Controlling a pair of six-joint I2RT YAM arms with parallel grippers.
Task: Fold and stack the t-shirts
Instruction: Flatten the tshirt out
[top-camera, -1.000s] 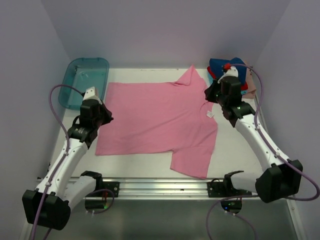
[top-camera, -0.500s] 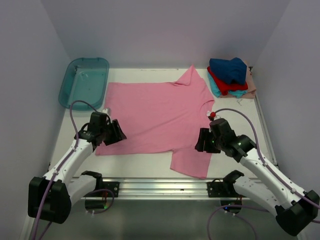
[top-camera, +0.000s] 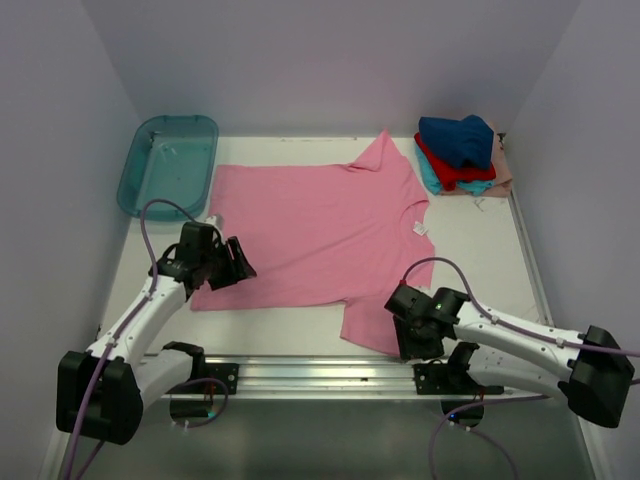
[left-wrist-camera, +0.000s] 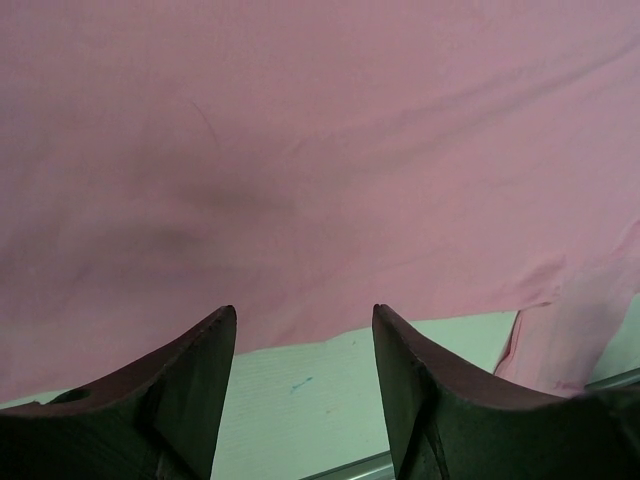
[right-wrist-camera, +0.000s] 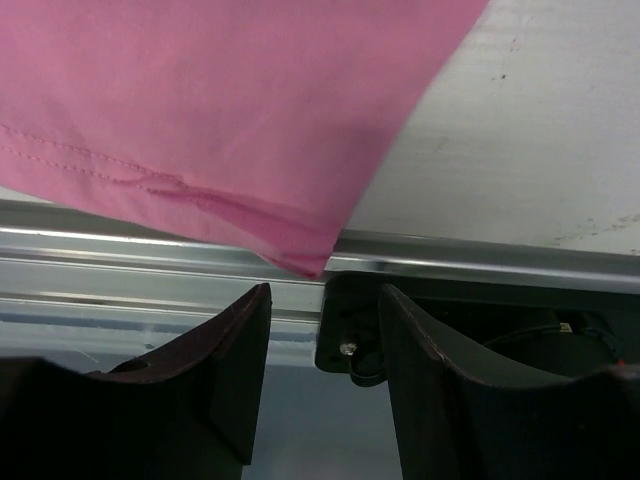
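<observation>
1. The pink t-shirt is smooth, matt cloth with a stitched hem.
2. The folded t-shirts are matt cloth too.
3. The tub is translucent, glossy plastic.
4. The rail is brushed, shiny metal.
5. The table is matt white and faintly scuffed.

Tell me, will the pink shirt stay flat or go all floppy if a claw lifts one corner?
Probably floppy: the pink shirt lies flat with soft wrinkles, like thin cloth. Lifted by its sleeve corner near the right claw, the rest would likely droop and drag. Being so thin, it is probably light.
</observation>
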